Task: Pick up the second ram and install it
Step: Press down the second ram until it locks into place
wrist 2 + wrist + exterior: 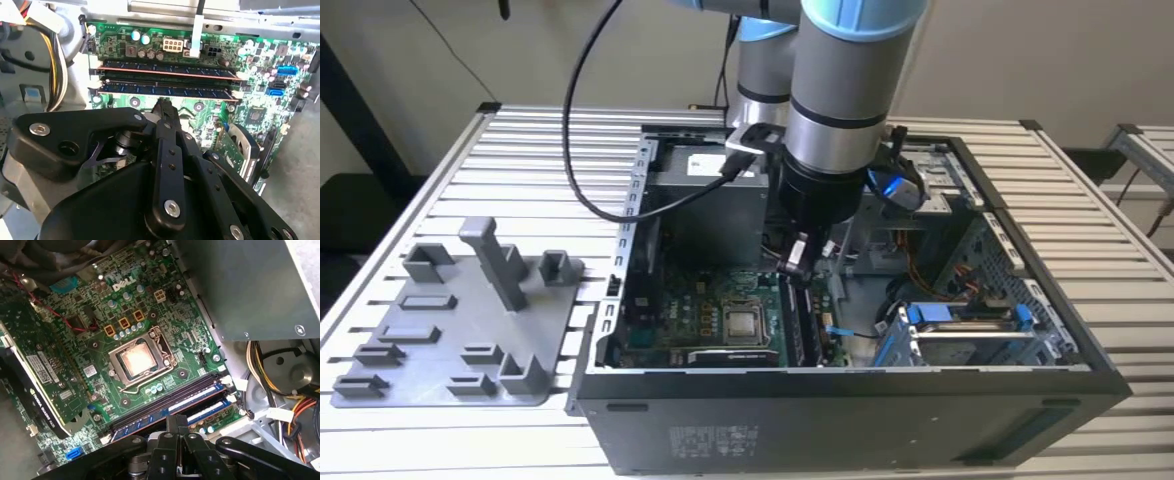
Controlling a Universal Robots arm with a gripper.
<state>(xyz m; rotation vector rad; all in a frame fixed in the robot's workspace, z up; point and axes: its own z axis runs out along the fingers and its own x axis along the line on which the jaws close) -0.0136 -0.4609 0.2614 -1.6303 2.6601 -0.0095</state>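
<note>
Two sticks we count in adjacent motherboard (pixel 200 107) slots in the second wrist view. Nearest, lower frame: gripper (pixel 162 107), black fingers drawn together, its tip just above the second ram (pixel 165 90), which lies seated in its slot; grip or mere contact we cannot tell. Beyond, mid-frame: first ram (pixel 165 71). In the exterior view, centre: case (pixel 854 420); lower left: grey holder tray (pixel 454 330).

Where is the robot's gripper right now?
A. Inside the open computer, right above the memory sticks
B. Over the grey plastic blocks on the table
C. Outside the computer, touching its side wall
A: the gripper is down inside the computer case, just over the memory sticks.
</note>
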